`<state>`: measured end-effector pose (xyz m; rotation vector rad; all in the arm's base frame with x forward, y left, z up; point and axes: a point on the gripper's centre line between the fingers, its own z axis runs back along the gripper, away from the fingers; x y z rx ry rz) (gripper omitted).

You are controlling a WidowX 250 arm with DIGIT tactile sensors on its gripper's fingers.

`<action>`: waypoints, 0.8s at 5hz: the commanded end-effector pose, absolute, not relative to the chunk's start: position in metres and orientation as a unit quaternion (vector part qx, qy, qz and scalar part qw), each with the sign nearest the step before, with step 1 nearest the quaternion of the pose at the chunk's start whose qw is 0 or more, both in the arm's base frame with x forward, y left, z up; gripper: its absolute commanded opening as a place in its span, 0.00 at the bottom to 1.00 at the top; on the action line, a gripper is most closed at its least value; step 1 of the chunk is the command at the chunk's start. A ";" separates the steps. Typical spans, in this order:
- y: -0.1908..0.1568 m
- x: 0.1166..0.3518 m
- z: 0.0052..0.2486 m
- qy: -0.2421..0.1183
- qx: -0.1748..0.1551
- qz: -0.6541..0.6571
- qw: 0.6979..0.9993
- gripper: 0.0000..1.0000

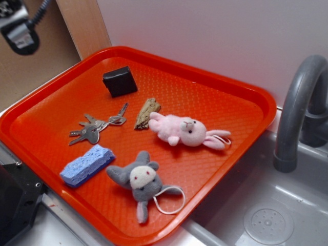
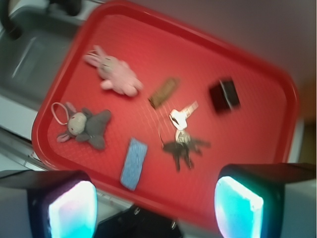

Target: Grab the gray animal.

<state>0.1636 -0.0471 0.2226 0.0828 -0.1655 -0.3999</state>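
The gray plush bunny [image 1: 137, 180] lies at the near edge of the orange tray [image 1: 225, 87], cream face up, with a white string loop [image 1: 171, 200] to its right. It also shows in the wrist view [image 2: 89, 127], at the tray's left side. The pink plush bunny [image 1: 185, 131] lies behind it in the exterior view and shows in the wrist view [image 2: 115, 74] too. My gripper [image 2: 156, 206] is high above the tray's edge, well away from the gray bunny. Its two glowing pads [image 2: 72, 210] stand wide apart with nothing between them.
On the tray lie a blue sponge [image 1: 87, 165], a bunch of keys [image 1: 97, 127], a brown piece [image 1: 147, 113] and a black box [image 1: 120, 81]. A gray faucet [image 1: 300, 107] and sink [image 1: 266, 215] stand to the right. A black base [image 1: 15, 202] sits at the lower left.
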 end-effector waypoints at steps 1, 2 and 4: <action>-0.091 0.175 0.206 -0.062 0.042 -0.440 0.895 1.00; -0.110 0.169 0.176 -0.033 0.039 -0.551 0.833 1.00; -0.137 0.165 0.116 -0.030 0.027 -0.596 0.802 1.00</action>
